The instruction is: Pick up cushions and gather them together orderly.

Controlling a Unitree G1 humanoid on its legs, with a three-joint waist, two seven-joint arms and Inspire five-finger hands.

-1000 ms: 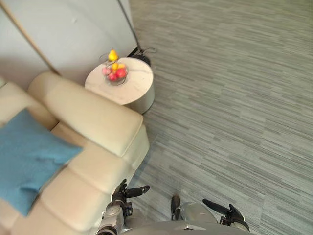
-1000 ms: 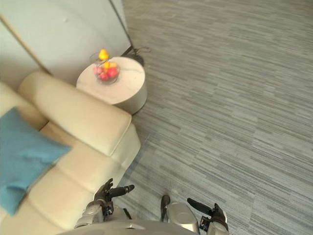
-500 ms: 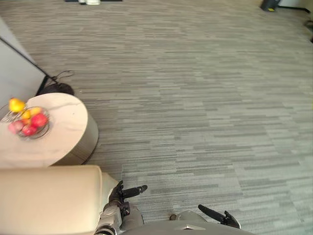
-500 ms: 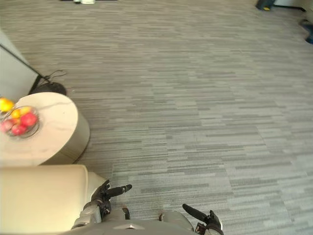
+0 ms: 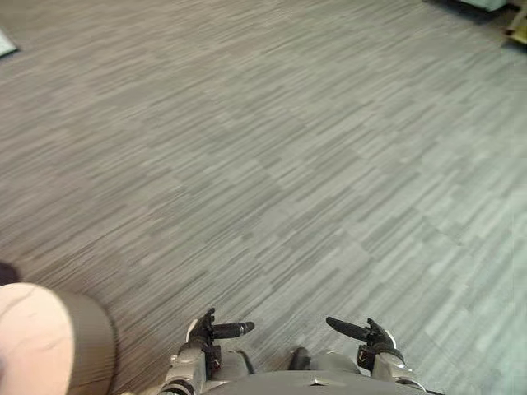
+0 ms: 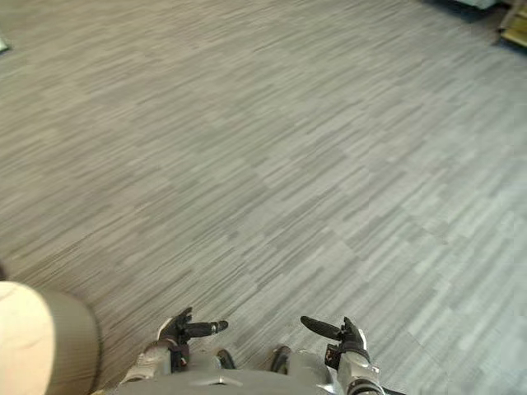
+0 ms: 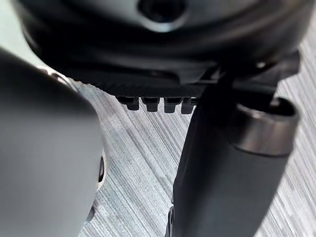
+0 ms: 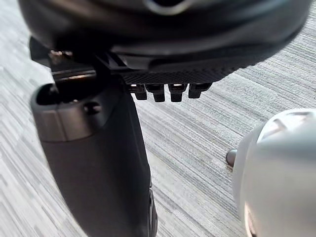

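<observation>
Grey striped carpet floor (image 5: 272, 164) spreads ahead. Low at the near edge, the left hand (image 5: 203, 333) and the right hand (image 5: 375, 337) hang apart. Both are empty, with fingers relaxed and straight and thumbs jutting toward each other. A round pale tabletop (image 5: 29, 341) sits near the left hand.

Carpeted indoor room, lounge or office-like, exact type unclear: a wide floor of grey streaked carpet tiles (image 5: 313, 164) and the edge of a round, pale-topped, tan-sided low table (image 5: 37, 341) in one corner.
</observation>
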